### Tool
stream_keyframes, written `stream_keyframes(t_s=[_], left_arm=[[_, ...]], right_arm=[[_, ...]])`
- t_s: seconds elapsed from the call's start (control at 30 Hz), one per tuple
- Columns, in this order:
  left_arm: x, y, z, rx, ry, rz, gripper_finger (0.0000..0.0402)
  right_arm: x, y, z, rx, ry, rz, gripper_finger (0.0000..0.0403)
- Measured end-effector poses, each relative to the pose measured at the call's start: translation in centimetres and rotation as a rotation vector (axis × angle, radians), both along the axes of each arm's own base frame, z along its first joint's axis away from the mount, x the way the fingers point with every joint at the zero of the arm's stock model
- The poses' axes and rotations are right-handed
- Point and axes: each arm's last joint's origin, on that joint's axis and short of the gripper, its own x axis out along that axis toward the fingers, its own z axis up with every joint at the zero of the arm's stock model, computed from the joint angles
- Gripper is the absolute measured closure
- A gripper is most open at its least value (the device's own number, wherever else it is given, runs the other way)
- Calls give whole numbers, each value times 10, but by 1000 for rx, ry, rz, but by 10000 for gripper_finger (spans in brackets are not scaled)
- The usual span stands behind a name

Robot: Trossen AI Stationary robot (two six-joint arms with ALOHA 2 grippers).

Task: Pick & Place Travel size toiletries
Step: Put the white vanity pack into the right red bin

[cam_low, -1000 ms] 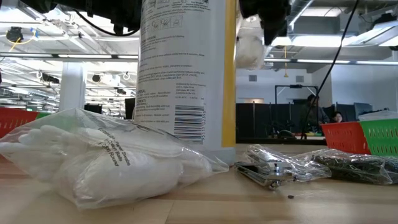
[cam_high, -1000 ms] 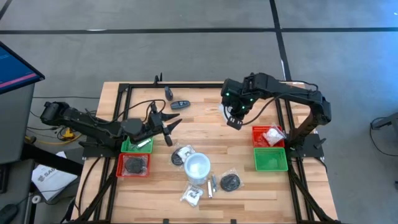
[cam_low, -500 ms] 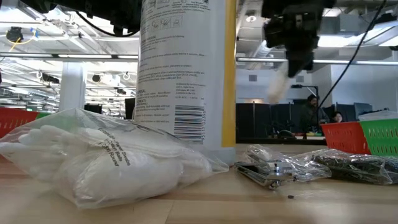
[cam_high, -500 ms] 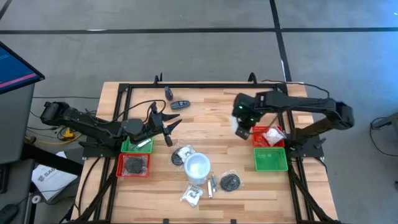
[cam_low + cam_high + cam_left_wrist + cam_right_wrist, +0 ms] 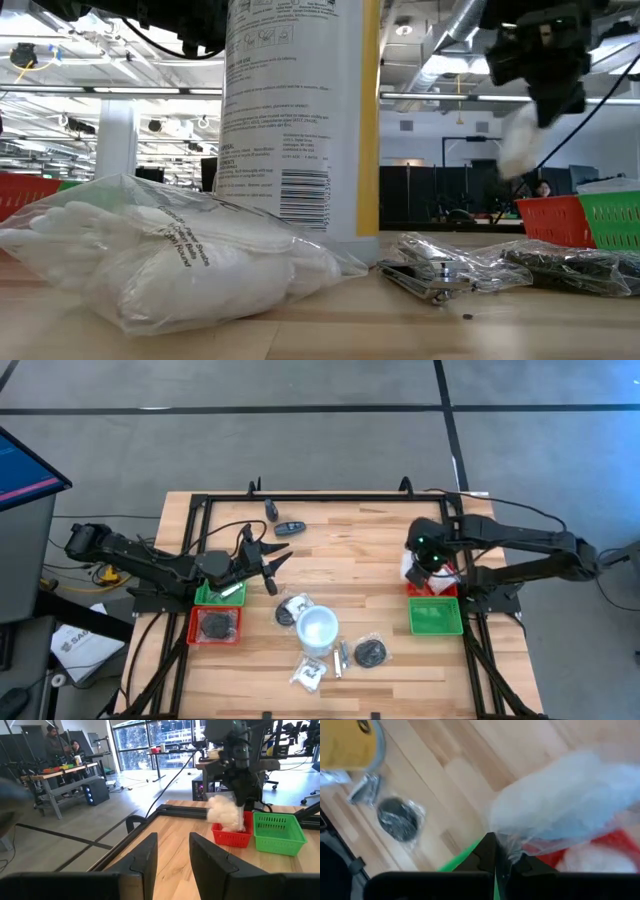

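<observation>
My right gripper (image 5: pixel 422 558) is shut on a white piece in a clear wrapper (image 5: pixel 410 570), which hangs over the left edge of the right-hand red tray (image 5: pixel 445 589). In the right wrist view the wrapper (image 5: pixel 570 805) is pinched at the fingertips above that tray (image 5: pixel 607 845). Loose toiletries lie mid-table: a wrapped black disc (image 5: pixel 291 610), another (image 5: pixel 370 652), a wrapped white piece (image 5: pixel 310 673), silvery sticks (image 5: pixel 340 658), and dark oblong pieces (image 5: pixel 290 527) at the back. My left gripper (image 5: pixel 272 563) hovers open and empty at centre-left, its fingers (image 5: pixel 145 855) apart.
A white cup-like container (image 5: pixel 318 628) stands among the loose items and looms in the low view (image 5: pixel 300 110). A green tray (image 5: pixel 435 616) sits in front of the right red one. On the left are a green tray (image 5: pixel 220 592) and a red tray (image 5: pixel 215 625) holding a black disc. People sit in the room behind.
The right arm carried the wrapped white piece rightward from the back-middle of the table to the right red tray. The left arm has not moved.
</observation>
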Motion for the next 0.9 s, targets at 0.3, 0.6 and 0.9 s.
stream_keyframes(t_s=[0.3, 0.6, 0.9], left_arm=[[0, 0, 0, 0, 0, 0, 297], [0, 0, 0, 0, 0, 0, 297], [0, 0, 0, 0, 0, 0, 297]], right_arm=[[-24, 6, -10, 37, 92, -46, 403], [-41, 10, -9, 65, 181, -97, 403], [-44, 10, -10, 68, 240, -103, 403]])
